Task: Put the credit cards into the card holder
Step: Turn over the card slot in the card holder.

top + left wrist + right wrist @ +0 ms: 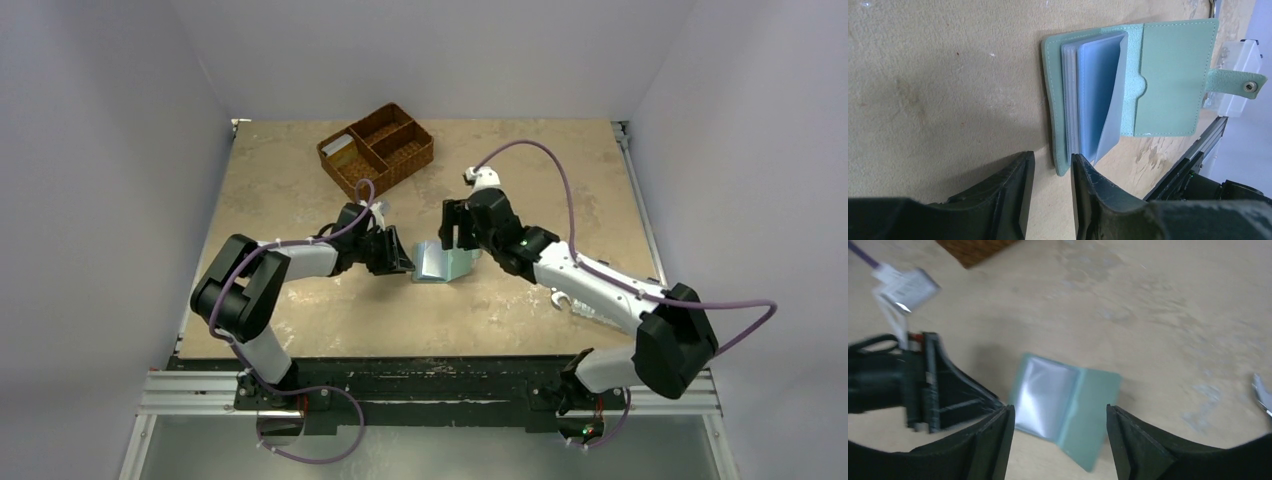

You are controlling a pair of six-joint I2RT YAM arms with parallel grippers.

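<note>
shows two robot arms bolted at the near edge of a tan table point(400, 320), both bent inward toward the middle. finds the left gripper point(397, 256) low at the left edge of the card holder point(446, 262), jaws parted by a narrow gap. from the left wrist, sees a corner of the teal cover reaching just between the tips of the left gripper point(1052, 162); cannot tell whether either pad touches it, and sees no clamp. shows the card holder point(1173, 75) lying open and flat on the table, clear sleeves fanned up on one half, a snap tab sticking out from the other, a clear plastic box point(1240, 70) just beyond that tab. finds the right gripper point(456, 236) above the holder's right side, jaws spread wide, gripping nothing. from the right wrist, looks down past the right gripper point(1058, 415) onto the open card holder point(1093, 405), somewhat blurred. farther back, toward the far left of the table, shows a brown wicker basket point(375, 150) with three compartments, what looks like a white credit card point(338, 146) lying in its left one, well apart from the holder.
</note>
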